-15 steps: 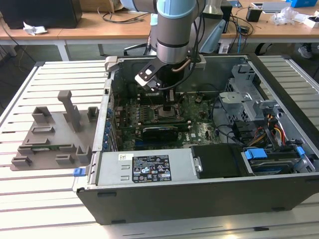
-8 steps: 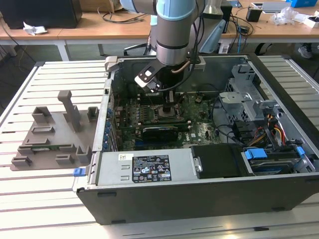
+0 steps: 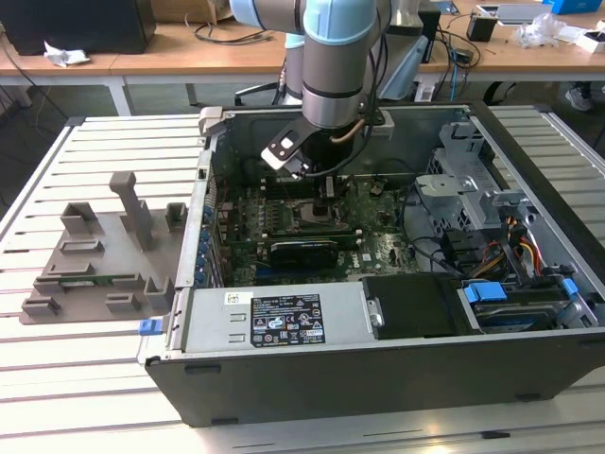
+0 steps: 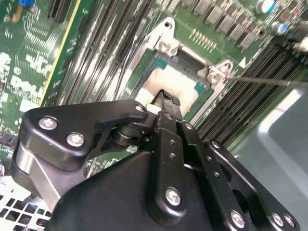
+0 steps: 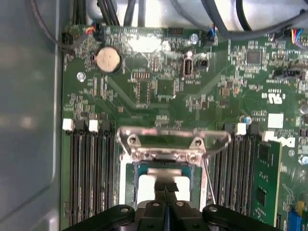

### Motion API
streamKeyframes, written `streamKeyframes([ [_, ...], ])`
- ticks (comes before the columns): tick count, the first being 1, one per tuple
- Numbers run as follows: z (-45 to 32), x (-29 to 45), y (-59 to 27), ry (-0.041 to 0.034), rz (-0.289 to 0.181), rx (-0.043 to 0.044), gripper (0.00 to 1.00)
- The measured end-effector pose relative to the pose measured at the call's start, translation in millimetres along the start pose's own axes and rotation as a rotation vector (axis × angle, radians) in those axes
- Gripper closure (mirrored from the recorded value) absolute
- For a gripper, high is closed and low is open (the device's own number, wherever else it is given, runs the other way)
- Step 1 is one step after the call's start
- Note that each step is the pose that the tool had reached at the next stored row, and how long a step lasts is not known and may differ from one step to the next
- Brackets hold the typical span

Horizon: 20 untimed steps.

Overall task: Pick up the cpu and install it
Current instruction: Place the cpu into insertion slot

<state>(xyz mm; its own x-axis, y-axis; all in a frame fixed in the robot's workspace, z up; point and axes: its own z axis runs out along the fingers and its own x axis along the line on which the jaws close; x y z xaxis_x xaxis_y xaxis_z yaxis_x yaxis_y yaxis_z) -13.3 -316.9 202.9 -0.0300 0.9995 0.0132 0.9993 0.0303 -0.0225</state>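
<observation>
Slatted metal worktop, with an open computer case lying on its side mid-worktop. Its board faces up, likely so the arm can reach straight down. The socket frame is hinged up and the socket is exposed. The cpu lies flat inside it. The gripper has its fingers pressed together, tips at the chip's top.

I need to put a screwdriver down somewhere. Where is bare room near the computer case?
Bare slatted table lies between the grey tray and the table's near edge, at the exterior view's left. Inside the case it is crowded: the gripper over the socket, cables, drives.
</observation>
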Motion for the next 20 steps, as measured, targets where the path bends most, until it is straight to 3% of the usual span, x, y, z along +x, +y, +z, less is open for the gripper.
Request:
streamKeyframes([
  [4, -4.6, 0.5, 3.5, 0.0023, 0.000, -0.0013, 0.89],
  [5, -12.6, 0.2, 3.1, 0.0004, 0.000, -0.0002, 0.89],
  [12, -42.6, 0.6, 2.4, 0.0004, 0.000, -0.0002, 0.89],
  [20, -60.1, 0.8, 2.0, 0.0005, 0.000, -0.0002, 0.89],
])
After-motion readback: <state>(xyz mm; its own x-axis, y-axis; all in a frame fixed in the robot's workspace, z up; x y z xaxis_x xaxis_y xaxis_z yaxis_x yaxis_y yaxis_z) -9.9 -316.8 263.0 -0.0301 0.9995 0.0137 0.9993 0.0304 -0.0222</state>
